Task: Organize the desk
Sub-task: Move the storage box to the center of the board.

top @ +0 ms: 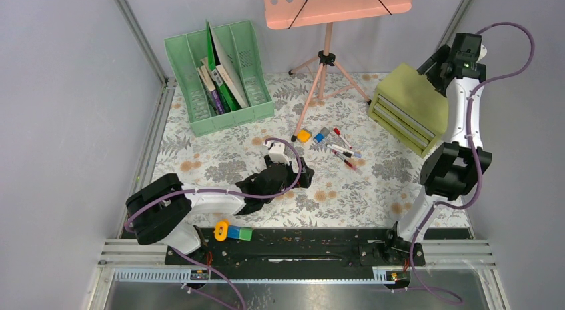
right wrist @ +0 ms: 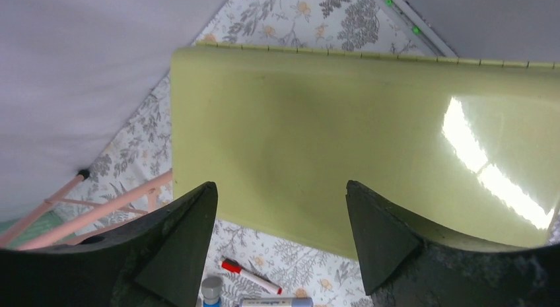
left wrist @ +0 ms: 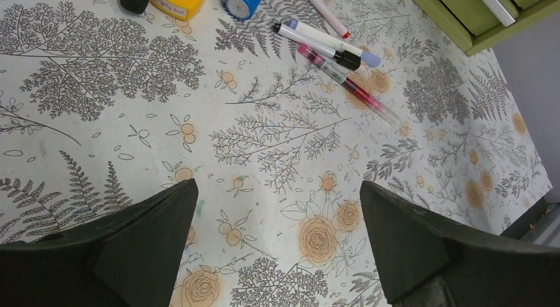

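We see the desk (top: 220, 157) spread under the left jaws, which hang wide open low over its leafy cloth with nothing between them. The green drawer box (right wrist: 343, 155) sits directly below the right jaws. These also stand well apart and hold nothing, over its flat top. A green file rack (top: 193, 63) stands well beyond the left jaws, off to their left. A pink stand (top: 326, 57) rests farther back, between the two sets of jaws. Ahead of the left jaws, toward their right side, a loose cluster of pens (left wrist: 330, 46) lies on the cloth. A yellow block (left wrist: 177, 0) and a small blue round object (left wrist: 243, 2) lie ahead too, nearer the left side.
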Robot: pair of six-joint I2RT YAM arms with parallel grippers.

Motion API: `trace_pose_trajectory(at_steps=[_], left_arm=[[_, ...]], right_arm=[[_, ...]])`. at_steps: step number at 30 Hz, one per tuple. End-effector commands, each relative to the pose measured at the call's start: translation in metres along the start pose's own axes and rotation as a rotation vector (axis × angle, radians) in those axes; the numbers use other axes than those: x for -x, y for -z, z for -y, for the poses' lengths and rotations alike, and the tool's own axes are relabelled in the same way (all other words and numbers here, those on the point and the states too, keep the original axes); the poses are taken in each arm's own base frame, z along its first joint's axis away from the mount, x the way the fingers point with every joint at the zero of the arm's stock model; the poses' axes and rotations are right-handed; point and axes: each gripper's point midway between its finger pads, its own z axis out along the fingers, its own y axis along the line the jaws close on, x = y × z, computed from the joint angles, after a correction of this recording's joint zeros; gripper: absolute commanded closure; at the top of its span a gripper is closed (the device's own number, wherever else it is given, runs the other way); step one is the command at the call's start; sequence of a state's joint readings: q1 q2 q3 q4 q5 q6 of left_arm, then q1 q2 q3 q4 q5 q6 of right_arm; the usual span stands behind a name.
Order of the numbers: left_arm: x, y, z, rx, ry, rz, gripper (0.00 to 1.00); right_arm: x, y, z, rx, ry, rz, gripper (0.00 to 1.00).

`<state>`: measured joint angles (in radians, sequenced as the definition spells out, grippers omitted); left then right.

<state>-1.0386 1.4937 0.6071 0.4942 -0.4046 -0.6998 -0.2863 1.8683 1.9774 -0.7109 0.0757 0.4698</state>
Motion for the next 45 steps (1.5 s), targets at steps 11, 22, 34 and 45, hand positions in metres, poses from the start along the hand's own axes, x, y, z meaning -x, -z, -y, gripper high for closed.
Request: trace_pose_trajectory(at_steps=[11,22,34,45], left_arm=[[0.017,-0.002,0.009,-0.009,0.011,0.053,0.04],[0.017,-0.002,0.009,-0.011,0.011,0.051,0.03],[0.017,-0.003,0.009,-0.009,0.005,0.051,0.03],[0.016,-0.004,0.011,-0.014,0.006,0.045,0.03]], right_arm=[[0.045,-0.018,0.001,0.066,-0.049,-0.042,0.19],[0.052,-0.021,0.01,0.126,-0.106,-0.059,0.02],[0.033,-0.013,-0.017,0.086,-0.058,-0.084,0.02],[0.023,-0.04,-0.062,-0.005,0.02,0.055,0.14]])
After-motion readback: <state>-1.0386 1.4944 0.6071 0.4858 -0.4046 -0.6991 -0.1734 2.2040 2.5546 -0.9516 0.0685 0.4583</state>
